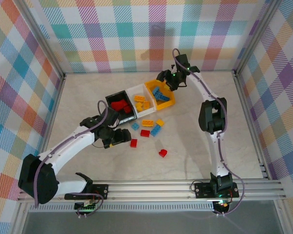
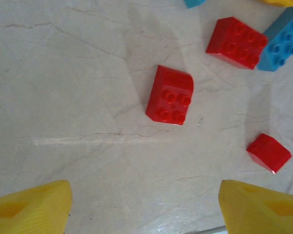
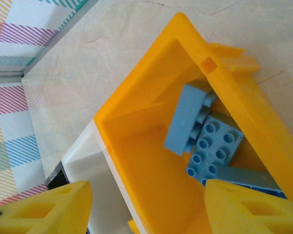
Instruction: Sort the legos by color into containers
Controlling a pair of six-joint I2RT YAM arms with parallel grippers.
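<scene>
The worktop (image 1: 230, 101) is pale and looks like stone, with thin crack lines. Soft cloth walls (image 1: 136, 34) with checks in many colours stand on three sides, and a silver metal rail (image 1: 161, 187) runs along the near edge. Three small plastic bins, joined in a row, sit around the middle, a bit toward the far edge. The black bin (image 1: 116, 94) has red bricks (image 1: 119, 105) in it, the white bin (image 1: 136, 89) has yellow-orange bricks (image 1: 141, 102), and the yellow-orange bin (image 1: 172, 101) has blue bricks (image 3: 212, 146). More loose bricks (image 1: 147, 123) in red, blue and orange lie just on the near side of the bins. The left gripper (image 2: 144, 190) hangs over the worktop with its yellow fingers (image 2: 34, 207) wide apart, and it holds nothing. A rounded red brick with four studs (image 2: 170, 95) lies ahead of it, not touching it. The right gripper (image 3: 146, 195) is over the yellow-orange bin. Its fingers are apart too, with nothing between them. There is lots of bare worktop by the left edge, the right edge and the near edge.
</scene>
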